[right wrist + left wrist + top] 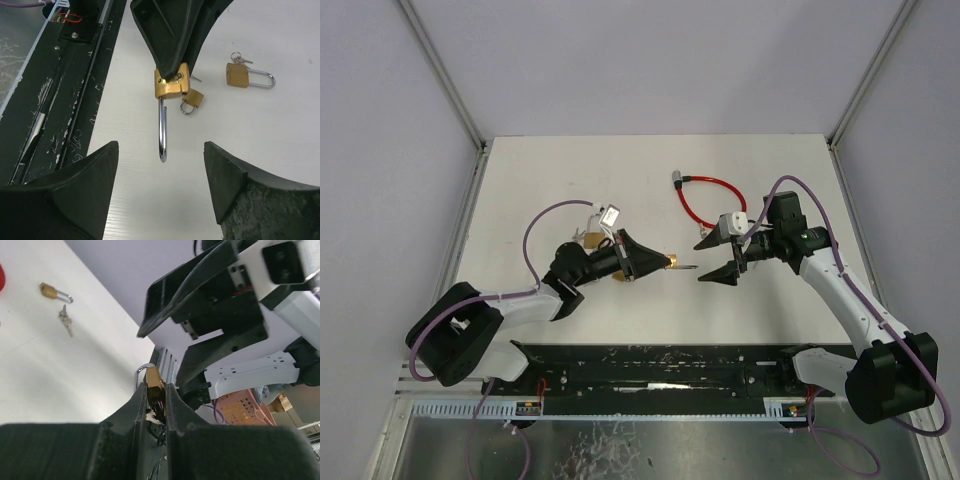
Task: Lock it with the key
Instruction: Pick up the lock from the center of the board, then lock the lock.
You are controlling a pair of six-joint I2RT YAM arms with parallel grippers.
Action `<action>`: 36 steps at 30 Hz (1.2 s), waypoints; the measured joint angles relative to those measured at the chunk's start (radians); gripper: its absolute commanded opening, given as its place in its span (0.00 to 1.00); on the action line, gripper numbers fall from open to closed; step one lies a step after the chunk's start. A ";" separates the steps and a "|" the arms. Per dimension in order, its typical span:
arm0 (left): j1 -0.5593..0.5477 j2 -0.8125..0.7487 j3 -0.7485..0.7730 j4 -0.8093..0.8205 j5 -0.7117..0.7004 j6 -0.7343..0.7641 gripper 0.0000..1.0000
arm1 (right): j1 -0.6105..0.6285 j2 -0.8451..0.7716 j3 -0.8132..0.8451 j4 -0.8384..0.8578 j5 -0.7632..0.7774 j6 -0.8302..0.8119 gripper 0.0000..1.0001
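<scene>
Spare padlock (245, 76) with keys (239, 59) on table (570, 170), small padlock (192, 100) near it. Left gripper (655, 262) pinched on body of brass padlock (669, 262), shackle (162, 130) pointing at right gripper (699, 262). Right gripper spread wide, just beside shackle tip, apart, holding nothing. Red cable (705, 205) beyond it.

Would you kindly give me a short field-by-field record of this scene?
left gripper: shut on padlock
shackle: open, free end toward the right gripper
right gripper: open, empty, facing the padlock
key in held padlock: cannot tell
on table: small padlock, long-shackle padlock, keys, red cable
</scene>
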 measured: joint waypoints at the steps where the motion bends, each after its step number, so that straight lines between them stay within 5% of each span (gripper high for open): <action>1: 0.000 -0.003 -0.004 0.026 0.000 -0.005 0.00 | -0.003 0.000 -0.006 0.005 -0.002 0.001 0.74; 7: 0.001 0.019 -0.014 0.161 0.000 -0.090 0.00 | -0.008 0.000 -0.042 0.062 -0.021 0.030 0.70; 15: 0.012 0.114 -0.014 0.354 0.000 -0.266 0.00 | -0.011 -0.016 -0.052 0.114 -0.096 0.065 0.52; 36: 0.012 0.116 -0.014 0.399 -0.005 -0.346 0.00 | -0.011 -0.042 -0.069 0.244 -0.150 0.214 0.22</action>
